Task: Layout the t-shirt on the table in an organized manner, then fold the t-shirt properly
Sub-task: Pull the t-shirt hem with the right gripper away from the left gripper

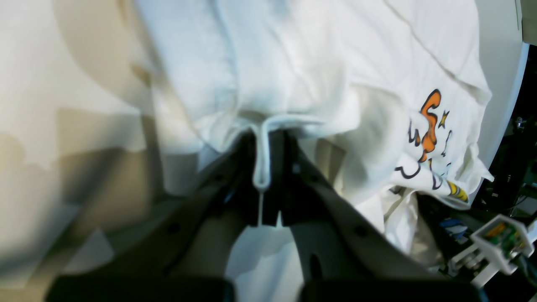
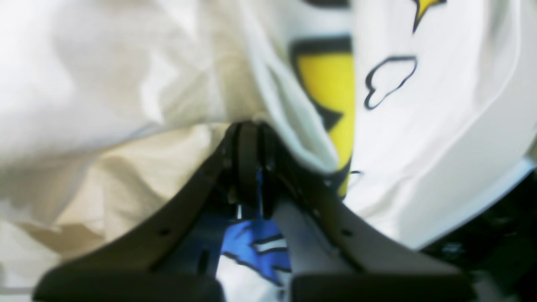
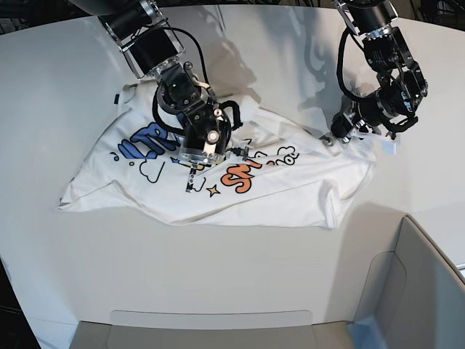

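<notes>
Pinching the t-shirt (image 3: 218, 185) in two places, two arms working the cloth at once.

The left gripper (image 1: 262, 167) is clamping a rolled white hem between its closed jaws, over at 3 o'clock on the shirt in the base view. The right gripper (image 2: 251, 167) is clenching a fold at the middle of the print, yellow lettering just beside it and blue below. The shirt is lying rumpled and print-up at the centre of the table (image 3: 58, 80), with the orange letters facing 6 o'clock.
</notes>
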Robot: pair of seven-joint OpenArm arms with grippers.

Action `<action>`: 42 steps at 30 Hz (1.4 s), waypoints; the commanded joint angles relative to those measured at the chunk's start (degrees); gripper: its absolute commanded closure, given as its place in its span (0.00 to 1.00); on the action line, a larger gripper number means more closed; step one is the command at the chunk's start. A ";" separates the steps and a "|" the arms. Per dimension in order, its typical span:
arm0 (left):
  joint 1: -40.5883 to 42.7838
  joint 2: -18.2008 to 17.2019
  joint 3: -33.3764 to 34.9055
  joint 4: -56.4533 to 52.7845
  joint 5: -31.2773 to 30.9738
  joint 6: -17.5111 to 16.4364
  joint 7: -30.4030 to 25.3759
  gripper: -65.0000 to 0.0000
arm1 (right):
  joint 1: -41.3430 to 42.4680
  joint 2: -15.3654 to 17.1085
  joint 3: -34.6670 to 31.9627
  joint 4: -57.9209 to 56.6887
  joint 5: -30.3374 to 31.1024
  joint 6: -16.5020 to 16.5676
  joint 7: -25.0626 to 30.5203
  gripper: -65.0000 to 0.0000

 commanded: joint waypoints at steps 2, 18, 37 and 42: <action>0.49 0.11 0.41 -0.55 4.89 1.29 2.19 1.00 | 0.00 -0.08 1.14 -1.55 0.68 0.71 -1.17 1.00; -0.92 0.11 0.41 -0.29 4.89 1.29 2.19 1.00 | 0.35 2.30 13.36 -1.46 1.65 0.71 -1.17 1.00; -1.09 -1.92 0.50 4.72 4.89 1.29 2.19 1.00 | 3.25 4.85 27.34 8.30 2.97 0.71 -1.17 1.00; -1.00 -6.14 3.93 12.90 5.24 1.29 2.27 1.00 | 3.25 3.18 27.34 14.45 2.97 0.71 -1.17 1.00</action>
